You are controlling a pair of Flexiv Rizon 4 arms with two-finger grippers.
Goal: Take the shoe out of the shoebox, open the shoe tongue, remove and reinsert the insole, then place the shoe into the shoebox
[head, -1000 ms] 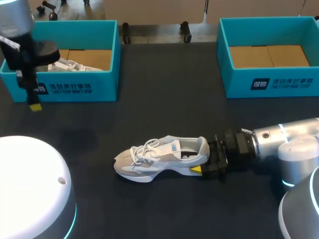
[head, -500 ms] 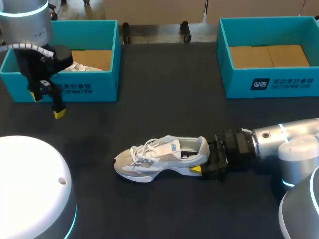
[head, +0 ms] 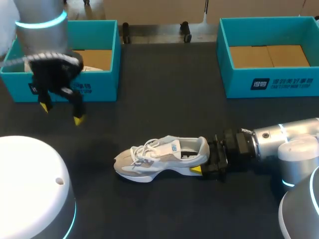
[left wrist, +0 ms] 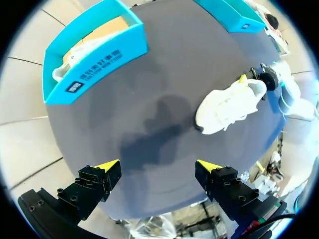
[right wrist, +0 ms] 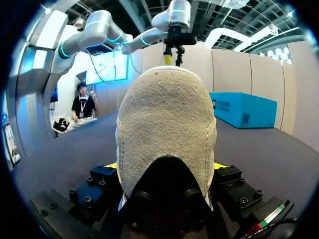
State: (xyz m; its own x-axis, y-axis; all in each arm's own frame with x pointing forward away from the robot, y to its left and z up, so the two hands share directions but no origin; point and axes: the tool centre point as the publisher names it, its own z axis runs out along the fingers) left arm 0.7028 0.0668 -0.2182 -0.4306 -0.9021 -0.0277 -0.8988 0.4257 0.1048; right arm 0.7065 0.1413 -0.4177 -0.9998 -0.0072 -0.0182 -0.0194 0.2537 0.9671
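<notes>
- The white shoe (head: 159, 159) stands on its sole on the dark tabletop (head: 164, 99), outside both boxes.
- The right hand (head: 203, 159) is grasping the shoe by its heel. One finger is on each side of the heel, and both press on it.
- In the right wrist view, the heel of the shoe (right wrist: 167, 124) fills the space between the fingers of the right hand (right wrist: 166, 167). Only a bit of yellow peeks out on each side.
- The toe of the shoe points straight away from the right hand.
- The left hand (head: 61, 113) hangs over the tabletop with its fingers spread wide. It holds nothing.
- In the left wrist view, only bare tabletop lies between the fingers of the left hand (left wrist: 158, 167). The shoe (left wrist: 229, 104) is ahead of it and off to one side, well apart.
- The left shoebox (head: 99, 89) is just behind the left hand. Something white (head: 89, 68) lies inside it.
- The right shoebox (head: 269, 82) is far from the left hand, past the right hand's side. I see only its brown floor inside.
</notes>
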